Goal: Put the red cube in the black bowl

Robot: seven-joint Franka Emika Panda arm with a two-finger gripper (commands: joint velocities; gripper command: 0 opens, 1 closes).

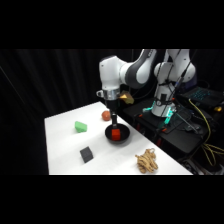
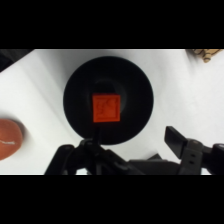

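The red cube [image 1: 116,133] [image 2: 106,109] lies flat in the middle of the black bowl [image 1: 123,135] [image 2: 80,85], which stands on the white table [image 1: 65,145]. My gripper [image 1: 114,121] [image 2: 120,145] hangs straight above the bowl and a little above the cube. In the wrist view the fingers [image 2: 175,140] stand apart at the bowl's near rim, and the cube is free of them. The gripper is open with nothing in it.
A reddish-brown ball [image 1: 106,115] [image 2: 10,139] sits just behind the bowl. A green block [image 1: 81,126] and a dark grey block [image 1: 86,154] lie to the left. A knobbly beige object [image 1: 147,161] [image 2: 210,54] rests near the table's front right edge.
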